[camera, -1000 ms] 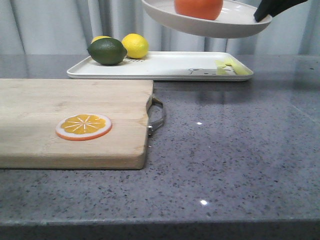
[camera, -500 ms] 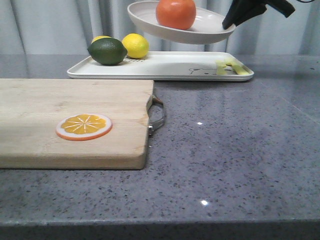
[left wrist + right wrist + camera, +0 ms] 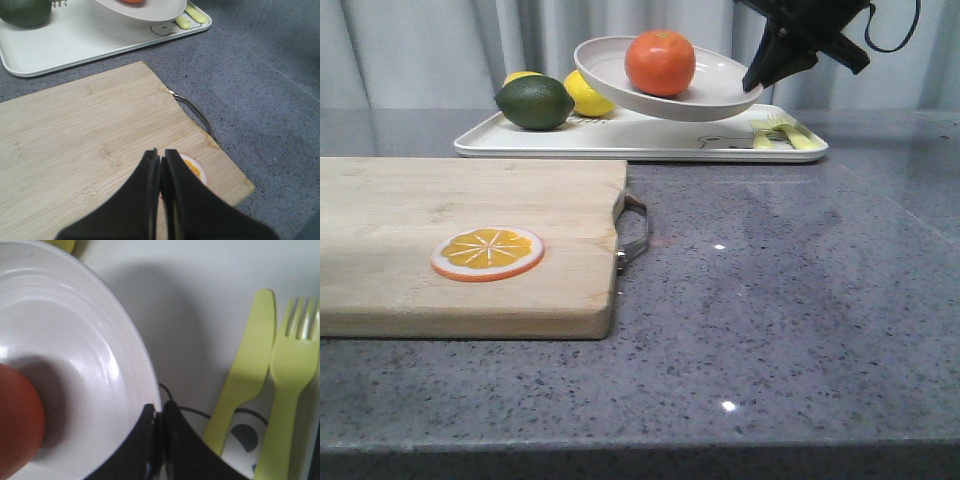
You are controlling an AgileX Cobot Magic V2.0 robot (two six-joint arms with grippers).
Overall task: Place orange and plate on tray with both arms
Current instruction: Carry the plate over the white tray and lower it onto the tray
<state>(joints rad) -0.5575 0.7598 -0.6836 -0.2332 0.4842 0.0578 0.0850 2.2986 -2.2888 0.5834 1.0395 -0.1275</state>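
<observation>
The orange [image 3: 660,62] sits in the off-white plate [image 3: 715,95], which hangs tilted just above the white tray [image 3: 650,140]. My right gripper [image 3: 752,84] is shut on the plate's right rim; in the right wrist view the gripper [image 3: 161,412] pinches the rim of the plate [image 3: 75,370], with the orange [image 3: 17,425] at the frame's edge. My left gripper [image 3: 160,157] is shut and empty above the wooden cutting board [image 3: 90,150]. The plate [image 3: 150,10] and tray [image 3: 75,40] also show in the left wrist view.
A dark green lime [image 3: 535,102] and yellow lemons [image 3: 588,95] lie on the tray's left end. A yellow-green knife [image 3: 245,375] and fork [image 3: 287,385] lie on its right end. An orange slice [image 3: 487,252] lies on the cutting board [image 3: 470,200], which has a metal handle [image 3: 635,235].
My right gripper has lowered the plate with the orange from high above down and to the left, close over the tray.
</observation>
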